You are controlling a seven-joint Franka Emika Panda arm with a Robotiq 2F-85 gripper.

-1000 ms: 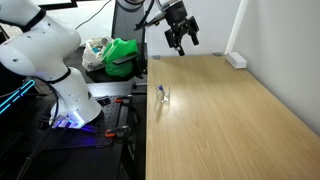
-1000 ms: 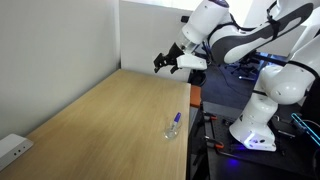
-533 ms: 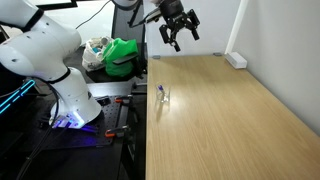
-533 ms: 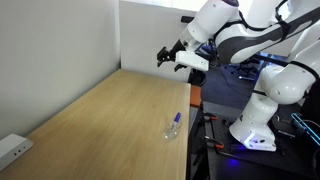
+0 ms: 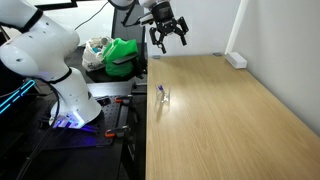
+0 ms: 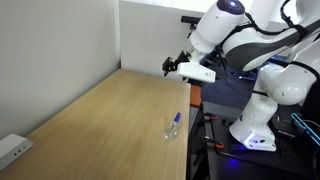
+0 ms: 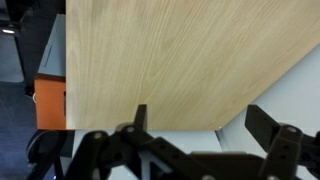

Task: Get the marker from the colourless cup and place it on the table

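Where the end effector stands: the end effector (image 5: 168,40) hangs in the air above the far left corner of the tabletop (image 5: 225,115), well apart from the cup, in one exterior view; by the far right corner in the other.
End effector state: fingers (image 5: 155,42) spread wide with nothing between them. The wrist view (image 7: 200,128) confirms two dark fingers (image 7: 140,115) set apart over bare wood.
Cup: the clear cup (image 5: 161,98) stands upright on the tabletop (image 6: 100,120), close to the left edge in an exterior view and near the right edge in an exterior view (image 6: 172,130).
Marker: the marker (image 5: 160,91) sits inside the cup, its upper end rising above the rim. It leans at a tilt in an exterior view (image 6: 176,120).
Contact: none between end effector and cup or marker.
Wrist view coverage: tabletop (image 7: 160,60) fills most of the frame; cup and marker do not appear in it. An orange item (image 7: 50,100) lies beyond the left edge.
Surroundings: a white socket block (image 5: 236,60) rests at the far right of the tabletop. A green bag (image 5: 122,55) sits behind the dark bench to the left.
Task status: marker not yet taken out.
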